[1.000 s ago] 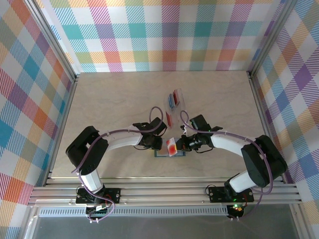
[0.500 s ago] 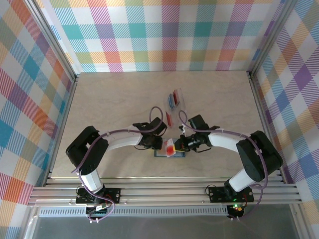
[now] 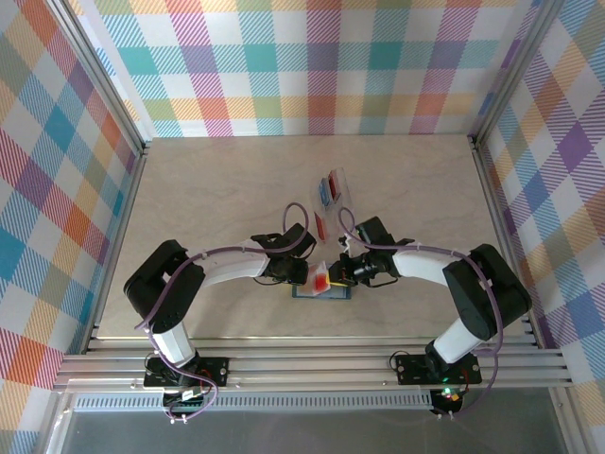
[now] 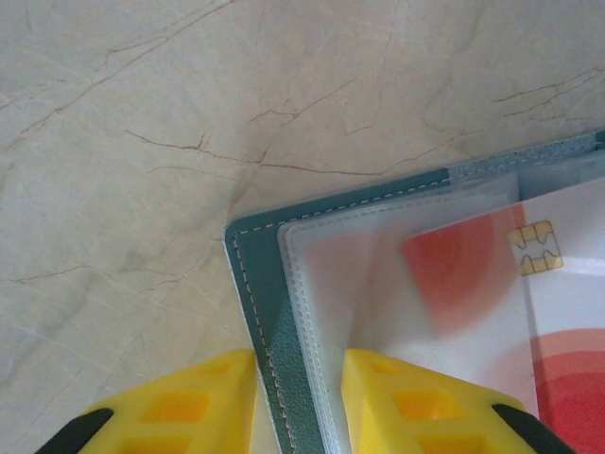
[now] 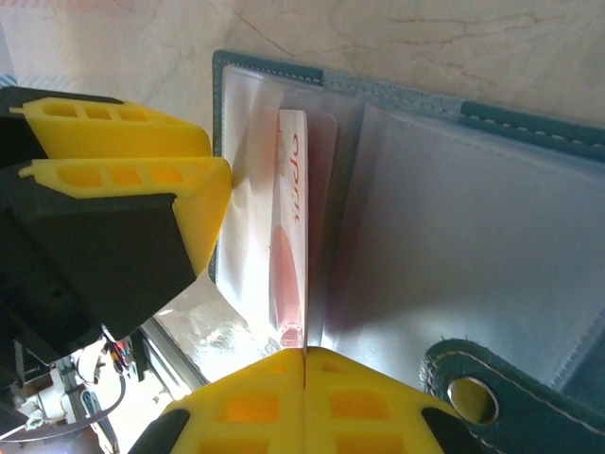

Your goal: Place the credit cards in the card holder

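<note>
Holding a red credit card [image 5: 291,236] in the right claw [image 5: 304,357], fully closed on the card's end with no gap between the yellow fingers. Keeping that card raised on its long edge inside the open teal card holder [image 5: 529,128], partly behind a clear sleeve [image 4: 378,284] on the side nearer the left claw [image 4: 298,397].

Straddling the holder's left edge with that left claw, parted only narrowly, with the stitched teal border and the sleeve's rim between the two yellow fingers. Showing through the sleeve from the left wrist: the card's red-and-white print and a gold chip [image 4: 536,248].

Lying flat and spread open on the marbled tabletop [image 3: 208,199], close to its near edge and about midway between left and right, directly between the two claws. Ending along one edge in a teal snap tab [image 5: 468,397] with a metal stud, just beside the right claw's fingers.

Standing in the near end of a clear plastic case just beyond the holder, on the far side: a second red card [image 3: 320,225]. Farther out again, well apart from both claws: the far end of that case [image 3: 342,176], carrying a blue card [image 3: 323,192] and, just beside it to the right, a third red card [image 3: 333,182].
</note>
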Motion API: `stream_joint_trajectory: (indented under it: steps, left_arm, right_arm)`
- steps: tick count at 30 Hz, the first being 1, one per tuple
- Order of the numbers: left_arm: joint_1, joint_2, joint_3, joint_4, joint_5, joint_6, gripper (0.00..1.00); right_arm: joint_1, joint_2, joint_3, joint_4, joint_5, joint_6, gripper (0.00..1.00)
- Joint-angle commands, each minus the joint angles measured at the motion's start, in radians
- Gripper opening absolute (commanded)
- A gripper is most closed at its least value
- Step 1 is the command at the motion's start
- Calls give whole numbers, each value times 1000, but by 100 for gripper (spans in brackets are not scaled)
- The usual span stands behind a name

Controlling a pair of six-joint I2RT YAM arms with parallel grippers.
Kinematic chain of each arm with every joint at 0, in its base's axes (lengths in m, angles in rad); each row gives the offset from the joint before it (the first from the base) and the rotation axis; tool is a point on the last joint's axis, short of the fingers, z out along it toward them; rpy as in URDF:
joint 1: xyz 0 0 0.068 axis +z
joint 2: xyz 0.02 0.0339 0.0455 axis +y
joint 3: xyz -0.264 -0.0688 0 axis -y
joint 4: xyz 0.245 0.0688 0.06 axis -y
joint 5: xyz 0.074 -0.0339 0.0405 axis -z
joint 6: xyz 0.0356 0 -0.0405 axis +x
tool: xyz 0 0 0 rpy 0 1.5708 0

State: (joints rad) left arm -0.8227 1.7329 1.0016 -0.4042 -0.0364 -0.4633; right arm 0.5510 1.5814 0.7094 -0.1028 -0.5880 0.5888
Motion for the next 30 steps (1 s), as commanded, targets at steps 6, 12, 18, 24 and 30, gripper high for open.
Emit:
stream_joint_trajectory:
  steps: [6, 12, 18, 24, 30]
  left_arm:
    - [-18, -12, -36, -18, 66, -26, 30]
    - [-15, -44, -21, -26, 104, -29, 31]
    - [13, -103, -45, -35, 114, -38, 31]
    - [54, -125, -75, -2, 163, -35, 16]
    - [57, -72, -65, 14, 184, -26, 7]
  right_arm:
    - [28, 13, -1, 44, 33, 55, 0]
    - [45, 43, 18, 34, 43, 51, 0]
    - [47, 38, 22, 20, 59, 40, 0]
    - [50, 43, 28, 5, 61, 30, 0]
    - [55, 43, 38, -12, 64, 12, 0]
